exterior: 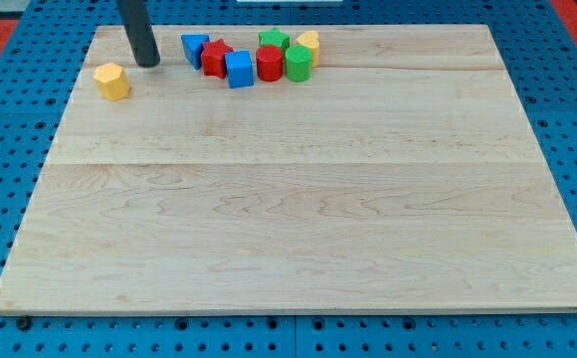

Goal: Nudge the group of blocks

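and here we are near the view's top edge of the wooden board [298, 199], where the group sits packed together: a blue block [194, 48] at the view's left end, a red block [216, 58] touching it, a blue cube [239, 69] just in front, then a red cylinder [269, 63], a green block [297, 62], another green block [274, 41] behind, and a yellow block [309, 43] at the view's right end

my tip [148, 63] is down on the board just to the view's left of that blue block, near it but with a sliver of wood showing between them, so no contact as far as i can tell

judging by that gap, the nudge itself is not yet made; the approach looks done and the push across to the view's right is what's left

a lone yellow hexagonal block [112, 81] sits apart on the view's left, beyond my tip (not part of the cluster, by the look of it)

the rod rises leaning slightly toward the view's left and runs out of the top of the frame; there is no hand to spread or pinch here, just the bare rod end, holding nothing
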### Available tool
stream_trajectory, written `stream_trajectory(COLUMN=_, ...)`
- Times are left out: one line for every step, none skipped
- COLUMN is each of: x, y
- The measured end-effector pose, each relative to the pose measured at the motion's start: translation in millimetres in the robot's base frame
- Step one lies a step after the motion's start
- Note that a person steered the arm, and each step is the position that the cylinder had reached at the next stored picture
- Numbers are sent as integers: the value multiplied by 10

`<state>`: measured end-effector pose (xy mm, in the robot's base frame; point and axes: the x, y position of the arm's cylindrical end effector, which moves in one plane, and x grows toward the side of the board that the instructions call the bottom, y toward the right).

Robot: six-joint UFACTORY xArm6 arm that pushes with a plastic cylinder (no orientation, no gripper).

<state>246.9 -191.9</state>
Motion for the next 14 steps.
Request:
stream_trajectory(x=169, y=433)
stream_trajectory(x=551, y=537)
stream_trajectory(x=221, y=512)
stream_trajectory(x=27, y=272)
stream_trajectory(x=-134, y=290)
stream_trajectory(x=-129, y=1101)
stream_trajectory(x=74, y=1575)
stream_trajectory(x=109, y=1136)
stream_trajectory(x=-146, y=552)
stream_trajectory(x=-552, y=615)
stream_trajectory(x=-543, y=903)
stream_trajectory(x=-537, y=1684)
stream_trajectory(x=-494, y=2156)
stream_trajectory(x=-297, y=2292)
